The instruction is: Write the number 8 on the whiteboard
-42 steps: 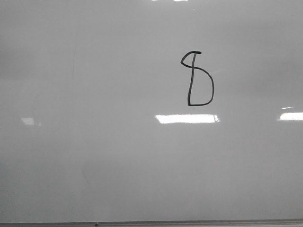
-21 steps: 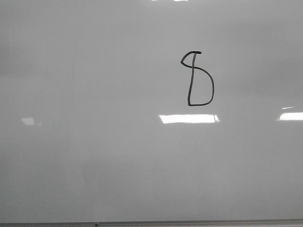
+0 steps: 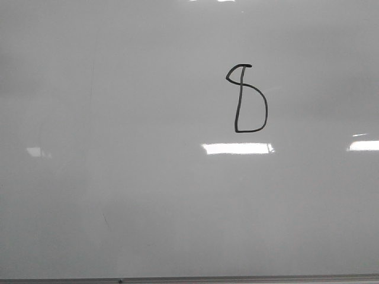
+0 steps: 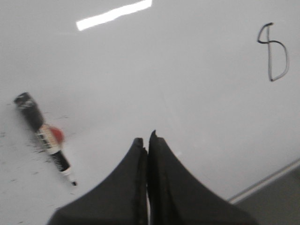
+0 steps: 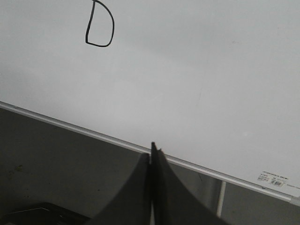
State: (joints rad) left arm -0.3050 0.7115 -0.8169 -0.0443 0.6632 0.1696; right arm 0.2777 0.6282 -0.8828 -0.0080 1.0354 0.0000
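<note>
A thin black hand-drawn number 8 (image 3: 247,99), lopsided with a tiny upper loop and a D-shaped lower loop, stands on the glossy pale whiteboard (image 3: 118,177). It also shows in the left wrist view (image 4: 273,51), and its lower loop shows in the right wrist view (image 5: 100,28). My left gripper (image 4: 147,140) is shut and empty above the board. A black marker (image 4: 44,137) with a white and red label lies on the board apart from it. My right gripper (image 5: 152,150) is shut and empty, over the board's frame edge (image 5: 93,133). No gripper shows in the front view.
The board's thin grey frame runs along the near edge (image 3: 237,278) and shows in the left wrist view (image 4: 267,180). Bright rectangular light reflections (image 3: 237,148) lie on the board. Dark floor (image 5: 56,173) lies beyond the frame. Small black marks dot the board around the marker.
The light reflection under the 8 has drifted slightly to the right. The 8 and the board have not changed.
</note>
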